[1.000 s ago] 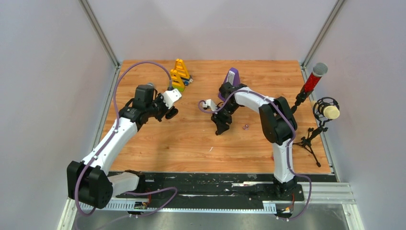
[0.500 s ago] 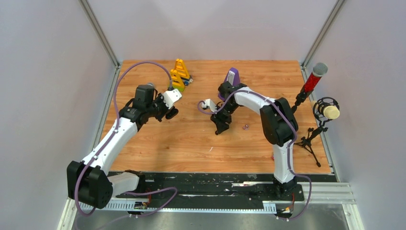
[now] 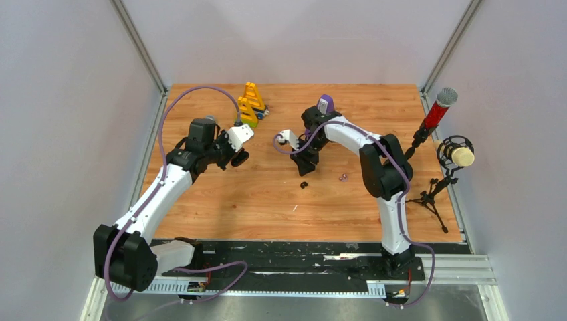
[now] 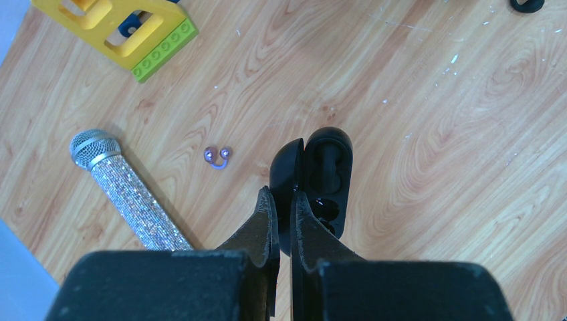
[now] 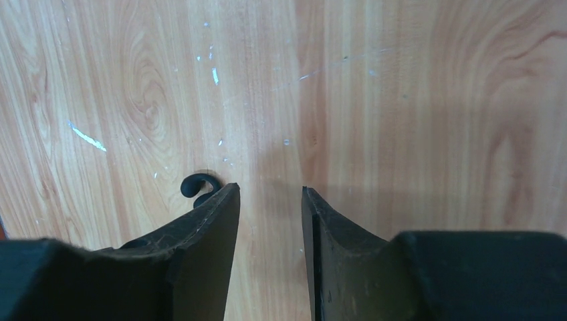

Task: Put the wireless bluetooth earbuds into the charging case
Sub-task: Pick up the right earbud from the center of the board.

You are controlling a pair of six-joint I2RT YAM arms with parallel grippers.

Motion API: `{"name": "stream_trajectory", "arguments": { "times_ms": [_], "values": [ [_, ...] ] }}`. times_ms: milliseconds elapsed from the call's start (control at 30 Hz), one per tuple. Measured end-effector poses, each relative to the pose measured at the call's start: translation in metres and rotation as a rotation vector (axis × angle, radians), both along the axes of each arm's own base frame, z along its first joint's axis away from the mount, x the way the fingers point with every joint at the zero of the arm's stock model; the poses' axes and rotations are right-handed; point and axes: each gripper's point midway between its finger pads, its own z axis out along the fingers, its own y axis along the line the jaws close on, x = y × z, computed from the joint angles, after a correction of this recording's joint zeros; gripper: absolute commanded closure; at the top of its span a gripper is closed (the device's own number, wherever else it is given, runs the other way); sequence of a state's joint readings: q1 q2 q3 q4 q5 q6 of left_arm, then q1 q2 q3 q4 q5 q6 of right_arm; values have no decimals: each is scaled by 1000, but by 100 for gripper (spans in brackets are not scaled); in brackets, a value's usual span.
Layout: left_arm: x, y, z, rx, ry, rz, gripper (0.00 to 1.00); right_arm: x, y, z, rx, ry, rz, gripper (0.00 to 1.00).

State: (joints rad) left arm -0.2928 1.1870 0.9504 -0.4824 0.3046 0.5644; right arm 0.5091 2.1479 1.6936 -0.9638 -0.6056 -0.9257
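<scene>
Case point(image 4: 327, 167), glossy black and oval, is hanging with its lid open in my left gripper point(image 4: 281, 200), whose fingers point(image 4: 264, 221) are clenching its edge above the table point(image 4: 434, 134). My right gripper point(image 5: 267, 194) is standing spread, grasping nothing; one tiny black earbud point(image 5: 192, 186) is lying on the table just beside it.

The tabletop point(image 3: 267, 200) lies open centrally; yellow blocks point(image 3: 251, 105) and standing microphones point(image 3: 439, 110) crowd its edges.

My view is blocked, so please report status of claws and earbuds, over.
Left claw shut on open charging case. Right claw open, empty. One earbud on table beside it. Purple beads near case, not blocking.
</scene>
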Motion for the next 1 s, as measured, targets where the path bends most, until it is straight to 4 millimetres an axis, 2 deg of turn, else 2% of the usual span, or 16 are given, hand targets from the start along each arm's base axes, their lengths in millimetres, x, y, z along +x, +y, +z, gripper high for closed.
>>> {"name": "stream_trajectory", "arguments": {
  "times_ms": [200,1000],
  "values": [
    [0,0,0,0,0,0,99,-16,-8,-20,-34,42,18,58],
    [0,0,0,0,0,0,99,-24,-8,-21,14,-2,61,55]
  ]
}}
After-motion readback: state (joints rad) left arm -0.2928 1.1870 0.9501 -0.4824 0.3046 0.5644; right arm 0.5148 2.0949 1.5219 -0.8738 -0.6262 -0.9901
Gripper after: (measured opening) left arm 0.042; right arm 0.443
